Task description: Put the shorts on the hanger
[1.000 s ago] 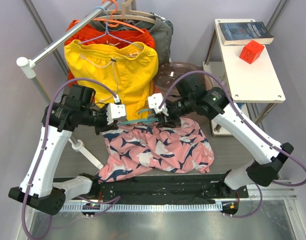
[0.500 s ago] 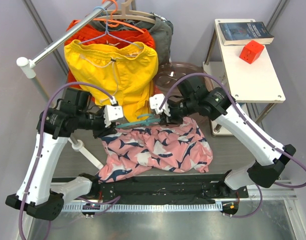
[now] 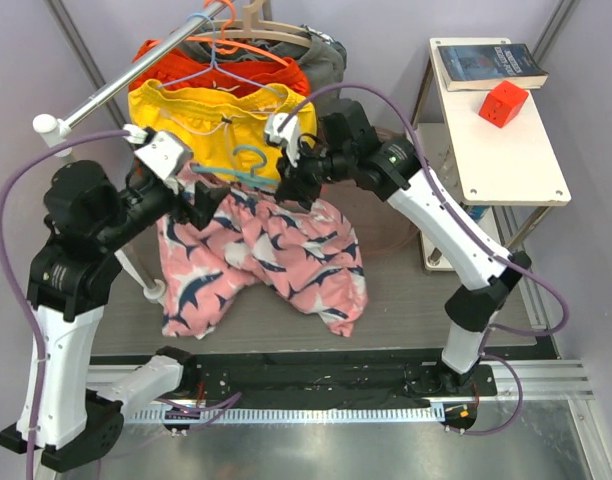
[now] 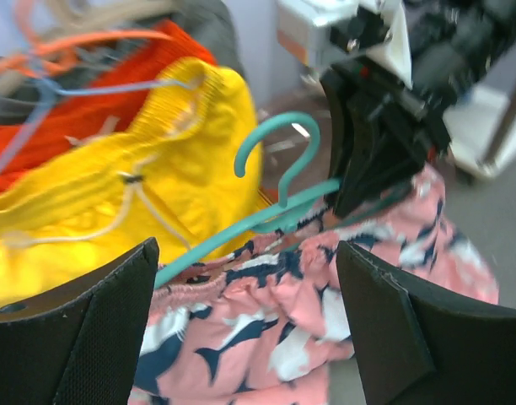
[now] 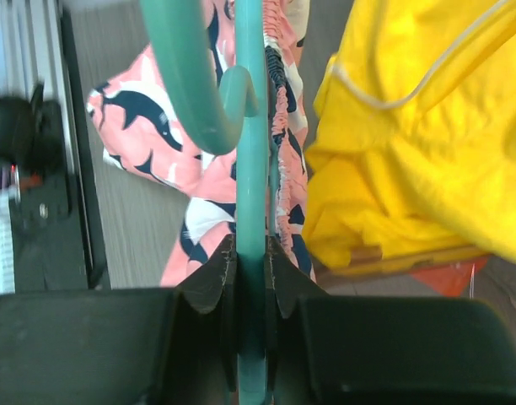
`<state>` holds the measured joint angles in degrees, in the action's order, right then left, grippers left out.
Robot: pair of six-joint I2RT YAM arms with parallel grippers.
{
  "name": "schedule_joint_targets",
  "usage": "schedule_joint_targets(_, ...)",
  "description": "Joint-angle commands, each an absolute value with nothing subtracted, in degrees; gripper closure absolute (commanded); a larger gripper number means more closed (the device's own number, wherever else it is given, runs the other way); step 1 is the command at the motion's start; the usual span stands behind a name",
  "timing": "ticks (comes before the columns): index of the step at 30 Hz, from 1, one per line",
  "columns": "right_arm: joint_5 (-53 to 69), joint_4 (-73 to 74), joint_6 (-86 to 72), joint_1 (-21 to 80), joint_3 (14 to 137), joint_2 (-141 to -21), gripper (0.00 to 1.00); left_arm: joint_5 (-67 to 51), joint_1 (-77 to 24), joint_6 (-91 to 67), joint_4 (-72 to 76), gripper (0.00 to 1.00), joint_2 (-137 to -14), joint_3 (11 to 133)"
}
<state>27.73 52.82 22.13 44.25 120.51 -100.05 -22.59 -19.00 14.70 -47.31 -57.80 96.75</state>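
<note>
The teal hanger (image 3: 244,176) hangs in the air in front of the clothes rail, hook (image 4: 279,143) upward. My right gripper (image 3: 287,187) is shut on its right arm, and the right wrist view shows both pads pressed on the teal bar (image 5: 251,169). The pink shark-print shorts (image 3: 256,250) hang from the hanger by the waistband, legs dangling toward the table. My left gripper (image 3: 204,198) stands open at the hanger's left end. In its own view the fingers (image 4: 81,337) spread wide around the shorts (image 4: 266,312) without touching them.
Just behind are yellow shorts (image 3: 221,125) and an orange garment (image 3: 166,60) on the metal rail (image 3: 116,85), with an orange hanger (image 3: 248,45) and a wooden one (image 3: 276,28). A white side table (image 3: 501,140) holds a book (image 3: 489,62) and a red cube (image 3: 503,103).
Both arms have risen and moved back-left, lifting hanger and shorts off the table toward the rail. The left gripper has opened and let go; the right has closed tighter on the hanger.
</note>
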Motion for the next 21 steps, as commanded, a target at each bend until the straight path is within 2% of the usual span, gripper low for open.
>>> schedule_joint_targets(1, 26.20, 42.72, 10.03, 44.21, 134.43, -105.53, 0.99, -8.28, -18.81, 5.46, -27.28, 0.16, -54.32, 95.28)
schedule_joint_targets(5, 24.26, 38.17, 4.41, 44.21, 142.90, -111.61, 0.99, 1.56, -18.90, 4.39, -22.24, 0.15, -53.26, 95.45)
schedule_joint_targets(8, 24.08, 33.60, 2.21, 44.21, 143.70, -113.64, 0.99, 1.93, -18.90, 4.92, -21.71, 0.15, -52.48, 93.97)
schedule_joint_targets(12, 24.78, 31.56, 0.09, 44.12, 143.88, -114.70, 0.99, -4.46, -18.81, 0.99, -26.01, 0.24, -51.68, 92.03)
schedule_joint_targets(14, 25.57, 29.98, -1.48, 44.12, 142.74, -114.00, 0.99, -6.14, -18.81, -3.76, -28.29, 0.34, -51.07, 88.88)
schedule_joint_targets(19, 27.07, 24.71, -10.00, 44.12, 139.14, -113.03, 0.99, -11.95, -18.81, -17.39, -25.94, 0.43, -48.17, 80.26)
schedule_joint_targets(21, 29.25, 23.47, -13.86, 44.21, 137.65, -112.85, 0.99, -11.95, -18.81, -20.46, -22.87, 0.43, -47.82, 76.56)
